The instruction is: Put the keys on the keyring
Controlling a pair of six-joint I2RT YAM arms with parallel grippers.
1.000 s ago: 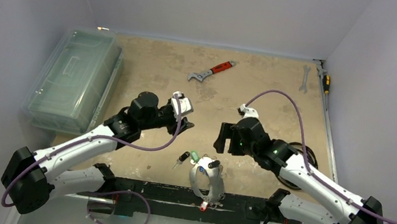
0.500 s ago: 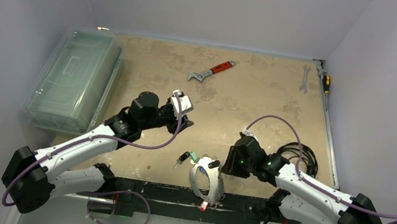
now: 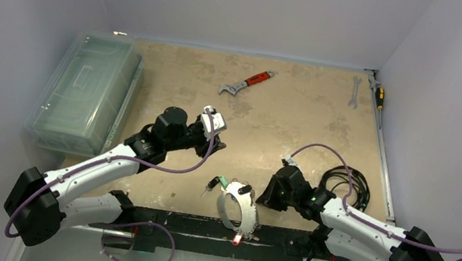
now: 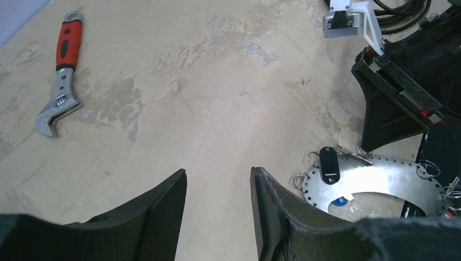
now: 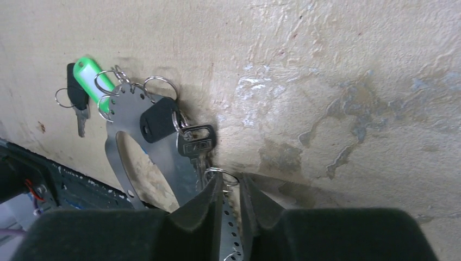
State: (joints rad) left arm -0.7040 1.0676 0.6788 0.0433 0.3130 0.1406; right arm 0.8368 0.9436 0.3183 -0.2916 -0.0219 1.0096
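Worn beige table top [image 3: 300,106], grey walls on three sides. Clear plastic lidded box [image 3: 87,93] sits along the far-left edge. Coiled black cable [image 3: 346,181] lies at right, beside the right arm.

Left gripper [image 4: 217,209] hovers over bare table left of centre, apart from every object. Its jaws are partway open with nothing between them.

Right gripper [image 5: 231,209] is low near the front edge, on the right side of the large flat silvery metal keyring [image 3: 236,208] with a wide oval opening. Its jaws are drawn almost together. The ring's perforated band runs below the fingertips [image 5: 204,209], which are closing at a small split ring on its edge.

The keyring lies at front centre, between the two arm bases, its near end reaching the black base rail [image 3: 188,223].

Red-handled adjustable wrench [image 3: 246,83] lies far centre, well apart from both arms. Plain silver spanner [image 3: 354,91] and yellow-and-black-handled screwdriver [image 3: 379,95] are at far right by the wall.

Keys [image 3: 226,182] cluster at the ring's far end, on small split rings through its holes:
- The black plastic tag [image 5: 157,120] lies across the band.
- The silver key with a rectangular head [image 5: 194,144] touches the black tag.
- The green plastic tag [image 5: 89,76] is at the far-left tip.
- The black-headed silver key [image 5: 79,98] is on the table just beside the green tag; cannot tell whether it is hooked on.
- The blue tag [image 4: 340,201] shows through the opening.
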